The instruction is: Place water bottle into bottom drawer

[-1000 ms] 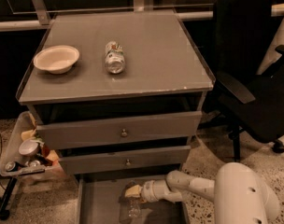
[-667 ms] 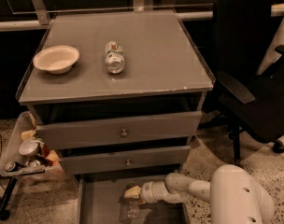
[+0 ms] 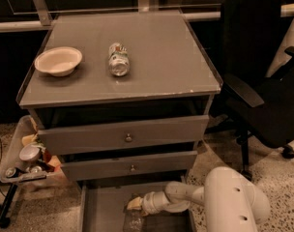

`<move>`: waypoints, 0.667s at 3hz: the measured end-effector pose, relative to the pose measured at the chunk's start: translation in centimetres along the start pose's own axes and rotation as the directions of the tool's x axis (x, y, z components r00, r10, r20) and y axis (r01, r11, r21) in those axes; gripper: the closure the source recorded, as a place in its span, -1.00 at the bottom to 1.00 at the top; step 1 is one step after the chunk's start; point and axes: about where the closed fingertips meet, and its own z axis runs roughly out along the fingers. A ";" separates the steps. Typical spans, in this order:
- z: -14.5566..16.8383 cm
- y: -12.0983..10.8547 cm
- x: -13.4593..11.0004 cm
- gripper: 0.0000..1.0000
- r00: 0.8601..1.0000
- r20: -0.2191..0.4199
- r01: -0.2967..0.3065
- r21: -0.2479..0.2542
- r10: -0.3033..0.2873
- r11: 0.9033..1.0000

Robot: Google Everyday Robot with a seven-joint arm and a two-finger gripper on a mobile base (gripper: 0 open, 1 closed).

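The gripper (image 3: 134, 204) is down low in the open bottom drawer (image 3: 101, 211). The water bottle (image 3: 133, 221) is right under it, inside the drawer. You cannot tell if the jaws pinch it.

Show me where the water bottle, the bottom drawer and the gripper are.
water bottle (image 3: 132, 221), camera view: its clear body.
bottom drawer (image 3: 103, 209), camera view: bare floor.
gripper (image 3: 134, 203), camera view: its pale front end, low over the drawer.

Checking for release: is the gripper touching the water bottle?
Cannot tell. In the camera view the gripper sits right above the water bottle over the bottom drawer; no gap or contact shows plainly.
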 end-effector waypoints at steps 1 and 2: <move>0.8 -1.2 -0.2 1.00 1.000 0.003 -0.011 0.037 0.011 0.999; 0.9 -1.2 -0.2 0.63 1.000 0.002 -0.011 0.038 0.011 0.999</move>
